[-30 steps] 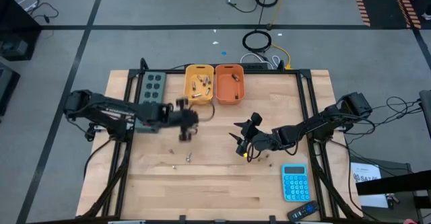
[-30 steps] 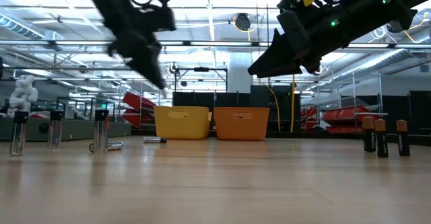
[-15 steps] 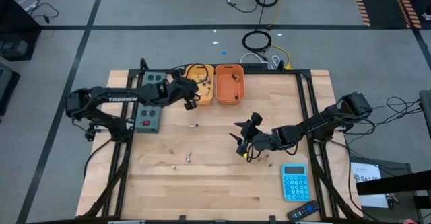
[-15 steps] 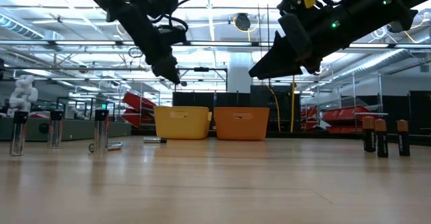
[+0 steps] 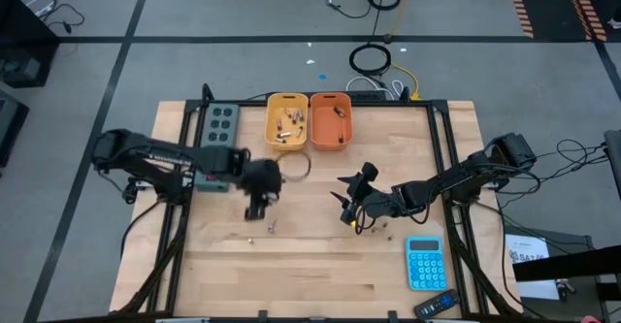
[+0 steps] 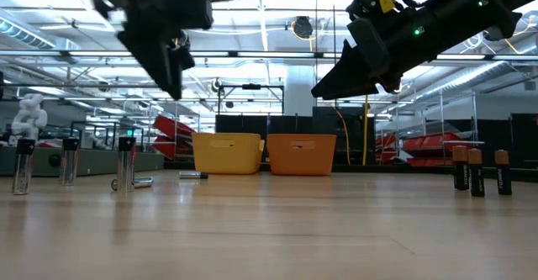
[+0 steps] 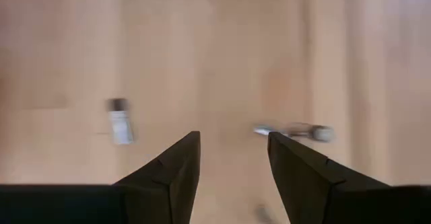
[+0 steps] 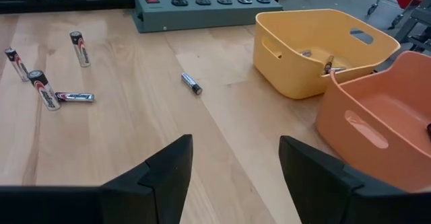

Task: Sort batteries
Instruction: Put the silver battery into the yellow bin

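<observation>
- Left end effector point(image 5: 255, 209) hangs over the table point(image 5: 310, 274) with its fingers point(image 7: 172, 173) spread apart and nothing between them, above loose batteries point(image 5: 271, 226) on the wood.
- Right end effector point(image 5: 347, 199) hovers mid-table, fingers point(image 8: 161, 170) also wide apart and empty.
- More batteries lie in the yellow bin point(image 5: 287, 102); one shows in the orange bin point(image 5: 331, 145).
- A few stand upright near the calculator point(image 5: 425, 264).
</observation>
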`<state>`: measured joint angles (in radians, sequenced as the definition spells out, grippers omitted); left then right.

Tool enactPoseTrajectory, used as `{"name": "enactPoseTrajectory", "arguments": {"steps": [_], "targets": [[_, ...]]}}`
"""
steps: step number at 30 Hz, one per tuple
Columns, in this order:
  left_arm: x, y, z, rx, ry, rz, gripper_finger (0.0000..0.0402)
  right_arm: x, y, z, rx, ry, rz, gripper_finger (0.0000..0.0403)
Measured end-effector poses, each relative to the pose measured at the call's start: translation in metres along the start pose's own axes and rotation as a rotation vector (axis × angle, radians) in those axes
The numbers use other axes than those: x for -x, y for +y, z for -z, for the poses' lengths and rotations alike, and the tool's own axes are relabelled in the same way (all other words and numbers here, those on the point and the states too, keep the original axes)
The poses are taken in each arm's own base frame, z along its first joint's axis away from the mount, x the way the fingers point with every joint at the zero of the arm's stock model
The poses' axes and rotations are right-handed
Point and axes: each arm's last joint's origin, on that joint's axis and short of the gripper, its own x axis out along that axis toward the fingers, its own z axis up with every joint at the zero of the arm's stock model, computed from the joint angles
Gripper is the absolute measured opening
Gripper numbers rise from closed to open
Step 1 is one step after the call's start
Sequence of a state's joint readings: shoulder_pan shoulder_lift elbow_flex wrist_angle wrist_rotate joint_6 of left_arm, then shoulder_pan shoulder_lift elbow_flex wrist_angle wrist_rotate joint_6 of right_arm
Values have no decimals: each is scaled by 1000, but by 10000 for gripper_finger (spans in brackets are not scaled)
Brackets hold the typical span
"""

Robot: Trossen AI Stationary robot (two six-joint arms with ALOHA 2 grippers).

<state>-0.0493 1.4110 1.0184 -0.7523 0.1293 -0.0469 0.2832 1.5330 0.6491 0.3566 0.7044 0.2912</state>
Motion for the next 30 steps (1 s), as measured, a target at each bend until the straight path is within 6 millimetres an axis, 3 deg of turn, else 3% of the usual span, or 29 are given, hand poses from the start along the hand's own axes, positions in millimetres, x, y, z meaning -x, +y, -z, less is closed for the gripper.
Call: {"name": "enactPoseTrajectory", "arguments": {"steps": [6,11,21,30], "targets": [[-9,-52,9,-81,14,-28,182,0,0,0,-9,-2,-3,212],[-9,-75,17,-69,25,-50,182,0,0,0,-14,-3,-3,212],[-7,-72,41,14,217,-194,182,0,0,0,-14,-3,-3,212],[-37,-64,67,25,256,-142,182,0,0,0,-12,-3,-3,212]]}}
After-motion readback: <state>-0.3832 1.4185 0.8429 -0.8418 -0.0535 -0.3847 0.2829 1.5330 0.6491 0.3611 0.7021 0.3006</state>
